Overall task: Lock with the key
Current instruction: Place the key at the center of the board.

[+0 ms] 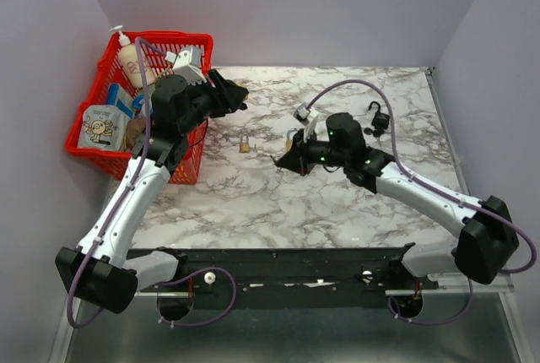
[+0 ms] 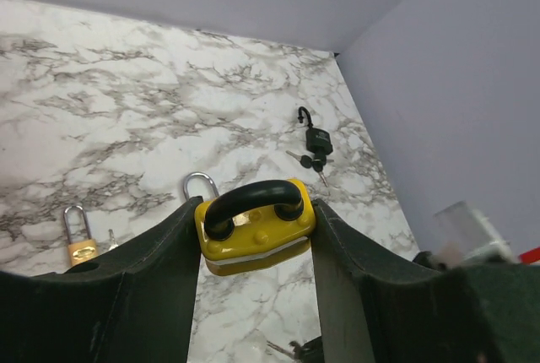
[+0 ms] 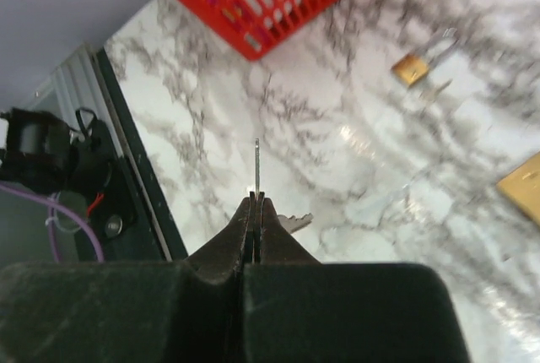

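holding the padlock (image 2: pixel 253 236) in the left end effector (image 2: pixel 253 215), squeezed by its sides between the two fingers, clear of the surface (image 1: pixel 337 203), with the black shackle (image 2: pixel 253 198) on top. pinching the key (image 3: pixel 256 165) in the right end effector (image 3: pixel 255 204), clenched flat, with the thin blade sticking straight out past the tips and edge-on in the wrist view. dangling a second key (image 3: pixel 291 224) just beside the grip.

from above, reaching in from opposite sides: left tips up by the corner of the basket (image 1: pixel 143 101) and aimed right, right tips closer to the bases and aimed left. from the key tip, then, padlock up and to the left, farther from the bases, near but clearly apart. roughly between the two, a small brass lock (image 1: pixel 244 143) lying on the surface.

long axis of the key running along the line of the right end effector, leftward. padlock body set wide across the left grip. cannot see the keyhole; probably in the base opposite the shackle, turned down or back toward the left palm. likely needs a wrist turn on one side before lining blade with slot, and a matching roll of the edge-on blade. not yet inserted; probably best to close the gap with the right, steering over the brass lock rather than through it.
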Robot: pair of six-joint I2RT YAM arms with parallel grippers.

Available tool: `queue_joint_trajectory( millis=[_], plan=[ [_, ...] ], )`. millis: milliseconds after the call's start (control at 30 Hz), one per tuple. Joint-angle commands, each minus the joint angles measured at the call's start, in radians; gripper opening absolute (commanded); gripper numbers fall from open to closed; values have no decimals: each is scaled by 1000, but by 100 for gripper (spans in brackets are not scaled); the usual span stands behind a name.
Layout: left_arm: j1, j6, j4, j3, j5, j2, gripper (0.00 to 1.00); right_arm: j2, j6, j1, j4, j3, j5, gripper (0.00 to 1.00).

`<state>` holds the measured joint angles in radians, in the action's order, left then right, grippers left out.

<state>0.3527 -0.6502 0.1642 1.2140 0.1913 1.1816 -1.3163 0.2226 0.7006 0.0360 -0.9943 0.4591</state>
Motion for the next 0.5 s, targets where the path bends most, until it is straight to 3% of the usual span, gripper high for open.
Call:
queue_joint_trajectory(
  millis=[0, 333, 467],
  plan=[
    [-32, 41, -48, 16, -12, -72, 0, -96, 86, 56, -117, 62, -13, 1],
    [-50, 58, -46, -14, 10, -122, 0, -374, 184, 59, -142, -70, 9, 1],
    [-75, 40, -43, -28, 28, -117, 0, -507, 208, 59, -75, -151, 6, 1]
  ],
)
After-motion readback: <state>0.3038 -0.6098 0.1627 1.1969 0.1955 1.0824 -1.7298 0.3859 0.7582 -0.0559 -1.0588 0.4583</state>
